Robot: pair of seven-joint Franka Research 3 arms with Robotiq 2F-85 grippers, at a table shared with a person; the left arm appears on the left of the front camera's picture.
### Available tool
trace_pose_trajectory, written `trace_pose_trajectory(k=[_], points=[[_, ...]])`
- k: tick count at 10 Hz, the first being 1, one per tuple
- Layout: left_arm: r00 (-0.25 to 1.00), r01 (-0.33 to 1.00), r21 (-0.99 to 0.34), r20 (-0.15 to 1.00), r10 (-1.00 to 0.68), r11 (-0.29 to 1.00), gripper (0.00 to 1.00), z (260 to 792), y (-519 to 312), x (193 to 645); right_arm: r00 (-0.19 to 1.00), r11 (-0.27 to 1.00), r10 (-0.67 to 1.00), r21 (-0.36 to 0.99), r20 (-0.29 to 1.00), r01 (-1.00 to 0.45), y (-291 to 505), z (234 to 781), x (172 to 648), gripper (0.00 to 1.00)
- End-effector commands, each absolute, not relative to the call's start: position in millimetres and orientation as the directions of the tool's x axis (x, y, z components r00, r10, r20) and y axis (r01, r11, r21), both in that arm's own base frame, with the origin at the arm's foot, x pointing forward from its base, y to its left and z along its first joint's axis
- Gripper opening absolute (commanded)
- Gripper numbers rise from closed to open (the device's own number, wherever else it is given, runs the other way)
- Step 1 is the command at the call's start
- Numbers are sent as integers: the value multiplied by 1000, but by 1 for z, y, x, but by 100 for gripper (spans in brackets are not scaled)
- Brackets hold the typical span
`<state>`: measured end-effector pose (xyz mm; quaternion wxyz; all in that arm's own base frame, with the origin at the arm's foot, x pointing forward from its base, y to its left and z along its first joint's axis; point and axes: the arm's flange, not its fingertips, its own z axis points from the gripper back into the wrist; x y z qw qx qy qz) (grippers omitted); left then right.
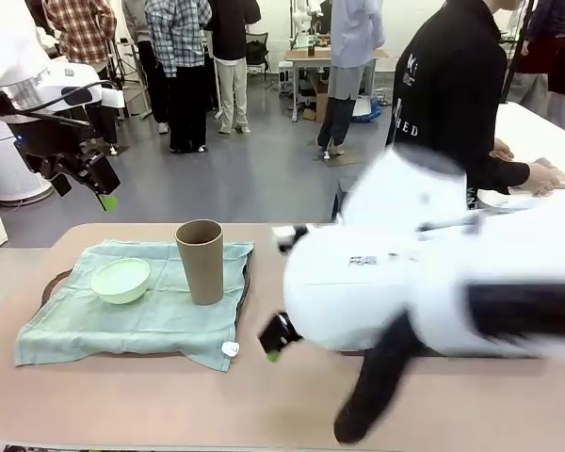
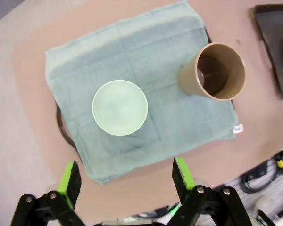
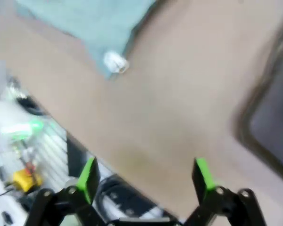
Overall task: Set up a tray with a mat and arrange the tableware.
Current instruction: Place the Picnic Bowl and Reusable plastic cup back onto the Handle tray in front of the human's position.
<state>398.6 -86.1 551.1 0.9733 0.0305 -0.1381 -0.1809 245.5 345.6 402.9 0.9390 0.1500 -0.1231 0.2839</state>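
The left gripper (image 2: 126, 165) hangs high over the left side of the table (image 1: 122, 395). Its two fingers are spread wide and hold nothing. Right below it, a bit farther along its fingers, sits the pale green bowl (image 2: 120, 107). The bowl is round, smooth and shallow. The brown cup (image 2: 213, 71) stands to the bowl's right, on the far right part of the mat (image 2: 146, 52). The cup is tall and plain, with no handle. It stands straight up with its mouth open to the top. The two do not touch.

The mat is a soft, pale green cloth with a small white tag (image 3: 115, 62) at its near right corner. It covers the dark tray (image 2: 60, 127), and only a thin rim peeks out.

The right gripper (image 3: 145, 165) is low over the bare table, just right of that corner. It is wide open and empty too. The right arm looks blurry. A second dark tray (image 2: 273, 28) lies farther right, with something pale on it that I cannot make out. I think the next pieces come from that side, so the right arm is nearer.
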Motion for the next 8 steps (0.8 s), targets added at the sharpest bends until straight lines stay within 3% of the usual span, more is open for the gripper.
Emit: trace_pose_trajectory(k=[1,4,6,8], points=[[893,352,114,257,-370,929,100,536,-80,400,818,790,481,247,316,-561,328,347,271,100],[893,352,114,257,-370,929,100,536,-80,400,818,790,481,247,316,-561,328,347,271,100],[909,326,97,239,-340,940,100,527,-82,398,838,835,490,149,239,-530,334,388,269,100],[929,287,148,196,-313,946,100,543,-94,393,845,884,462,-62,268,-463,318,493,232,100]])
